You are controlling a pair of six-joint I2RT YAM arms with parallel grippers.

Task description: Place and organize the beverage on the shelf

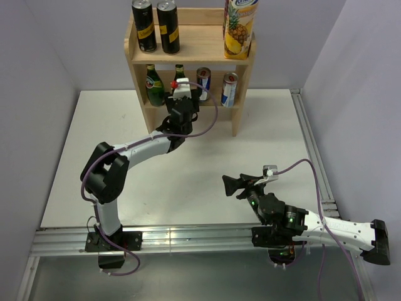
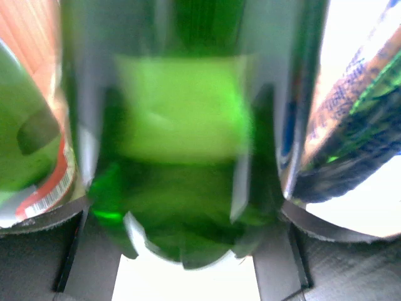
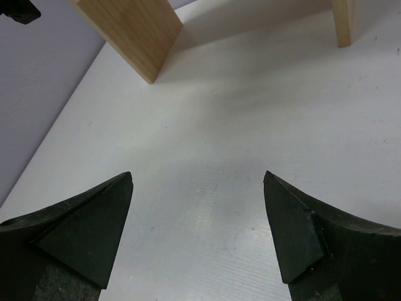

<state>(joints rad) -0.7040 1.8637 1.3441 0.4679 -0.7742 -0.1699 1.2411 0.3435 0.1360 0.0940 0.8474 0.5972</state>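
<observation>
The light wooden shelf stands at the back of the white table. My left gripper reaches into its lower tier and is shut on a green glass bottle, whose neck shows above the wrist. The bottle fills the left wrist view between the two fingers, close to the lower board. Another green bottle stands just left of it, and two cans stand to its right. My right gripper hovers open over the table, holding nothing.
On the top board stand two black cans and a pineapple juice carton. The shelf's side panels rise ahead of the right gripper. Purple walls close in on both sides, and an aluminium rail runs along the near edge.
</observation>
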